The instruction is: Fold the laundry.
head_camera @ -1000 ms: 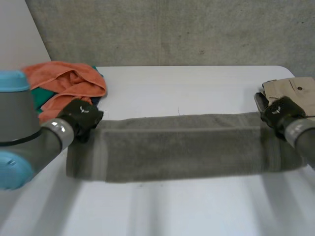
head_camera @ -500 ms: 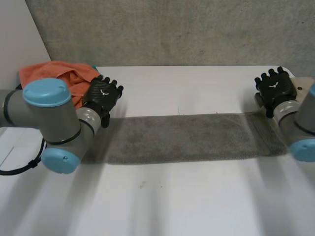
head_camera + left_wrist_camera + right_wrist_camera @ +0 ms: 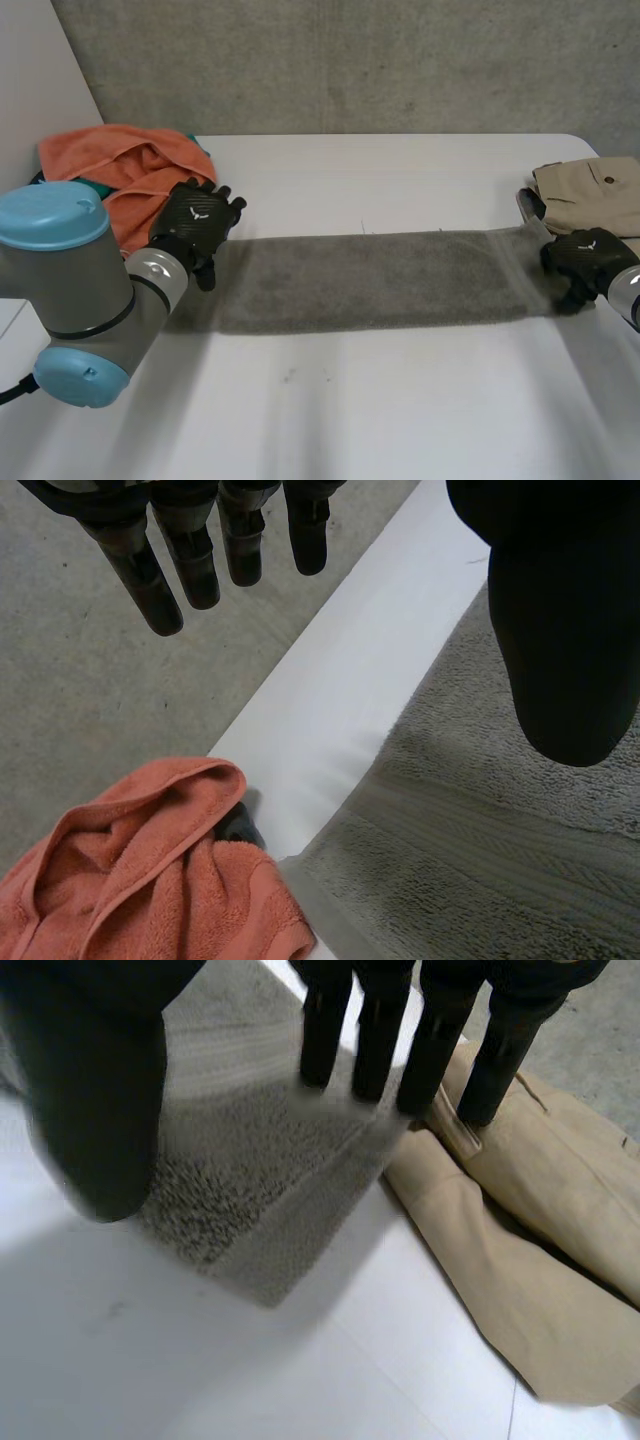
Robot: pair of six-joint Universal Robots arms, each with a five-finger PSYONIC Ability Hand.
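I can read no words or numbers anywhere. The back of my left hand (image 3: 190,230) carries a small white mark (image 3: 203,212), and my right hand (image 3: 580,262) another, perhaps a maker's emblem, too small to make out.

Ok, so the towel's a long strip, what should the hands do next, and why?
Probably close the right hand on the towel end under it, ready to fold it across. The towel lies flat, and the left hand at the other end is open too, holding nothing.
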